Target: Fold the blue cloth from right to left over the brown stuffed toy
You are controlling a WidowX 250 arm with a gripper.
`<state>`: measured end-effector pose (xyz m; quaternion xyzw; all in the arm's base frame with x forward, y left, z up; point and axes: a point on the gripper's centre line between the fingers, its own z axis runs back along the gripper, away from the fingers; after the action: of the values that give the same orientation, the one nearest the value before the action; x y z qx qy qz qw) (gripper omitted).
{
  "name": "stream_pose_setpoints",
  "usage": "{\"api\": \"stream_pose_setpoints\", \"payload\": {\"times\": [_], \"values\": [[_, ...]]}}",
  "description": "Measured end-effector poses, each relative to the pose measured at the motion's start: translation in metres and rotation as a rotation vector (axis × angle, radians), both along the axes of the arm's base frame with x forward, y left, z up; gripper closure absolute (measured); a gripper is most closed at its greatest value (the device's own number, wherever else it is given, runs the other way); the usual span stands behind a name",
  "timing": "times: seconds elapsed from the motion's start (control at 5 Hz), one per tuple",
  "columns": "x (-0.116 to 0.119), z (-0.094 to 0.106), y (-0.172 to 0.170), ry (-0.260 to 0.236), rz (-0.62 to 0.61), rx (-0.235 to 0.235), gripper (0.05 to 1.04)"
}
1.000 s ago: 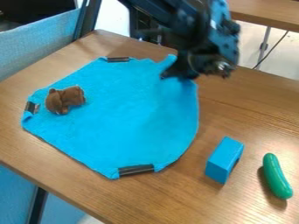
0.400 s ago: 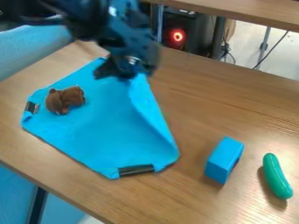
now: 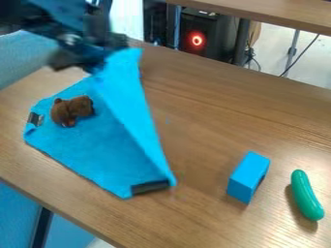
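Gripping a raised part of the cloth [image 3: 90, 145]: one black gripper [image 3: 79, 62], upper left, its fingers clamped on the fabric. Cloth: blue, on the table [image 3: 213, 121], left side, its right part lifted in a slanting fold. Toy: brown, plush, lying on the cloth near its left corner. Clips: dark, one at the left corner, one at the near edge. Block [image 3: 248, 177]: blue, right of the cloth, apart. Cucumber [image 3: 306, 195]: green, right of the block.
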<state>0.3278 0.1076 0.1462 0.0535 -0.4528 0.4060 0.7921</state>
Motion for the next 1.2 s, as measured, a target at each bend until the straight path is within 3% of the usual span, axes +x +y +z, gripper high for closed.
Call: {"api": "stream_pose_setpoints", "payload": {"times": [0.2, 0.4, 0.8, 1.0, 1.2], "values": [[-0.016, 0.005, 0.018, 0.013, -0.007, -0.023, 1.02], [-0.03, 0.013, 0.034, 0.017, 0.004, -0.007, 1.02], [-0.046, 0.009, 0.053, 0.063, 0.063, 0.015, 1.003], [-0.05, 0.006, 0.056, 0.094, 0.04, 0.053, 0.847], [-0.058, 0.002, 0.061, 0.146, 0.055, 0.088, 0.553]]}}
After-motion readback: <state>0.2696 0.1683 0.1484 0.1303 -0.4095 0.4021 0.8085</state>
